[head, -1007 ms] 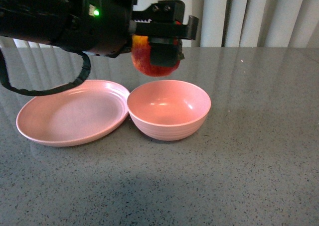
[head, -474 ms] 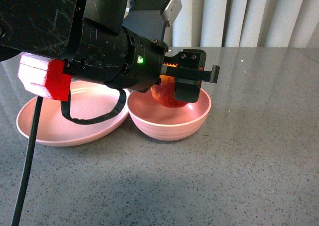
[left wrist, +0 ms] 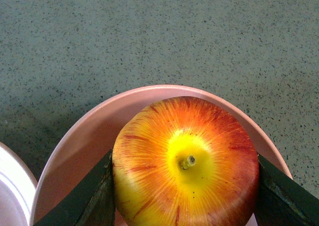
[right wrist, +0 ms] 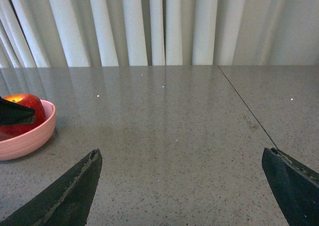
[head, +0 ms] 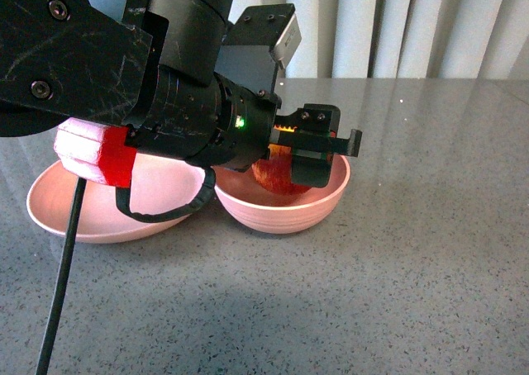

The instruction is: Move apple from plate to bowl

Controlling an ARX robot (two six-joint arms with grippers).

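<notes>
Left claw [head: 306, 156]: clamped on the apple [left wrist: 185, 166], one finger on each flank, stem up between them; spread only as wide as the fruit.
Right claw [right wrist: 182, 154]: gaping wide, nothing in it, hanging over bare tabletop [head: 413, 268] well apart from the left claw.
Apple: in the left claw's grip, its lower part below the rim of the bowl [head: 285, 214] and over its middle. The bowl's wall hides whether the underside touches the floor.
Bowl: straight beneath the left claw, its rim ringing both fingers.
Plate [head: 58, 214]: beside the left claw, back under the arm and largely hidden by it. Its rim meets or almost meets the bowl.
Stage: as I judge it, only the release and the lift-out are left.
Risk, release: if the apple hangs clear of the floor, letting go could make it drop, roll and rock the bowl.
Risk, fingers: little room shows between each finger and the inner wall, so a wide opening may push the bowl against the plate.
Risk, exit: any sideways travel before rising would hook the rim and drag or tip the bowl.
Edges: bowl rim just outside each finger; plate rim on the arm's side.
Open room: nothing above the claw; bare tabletop beyond the bowl, away from the plate.
</notes>
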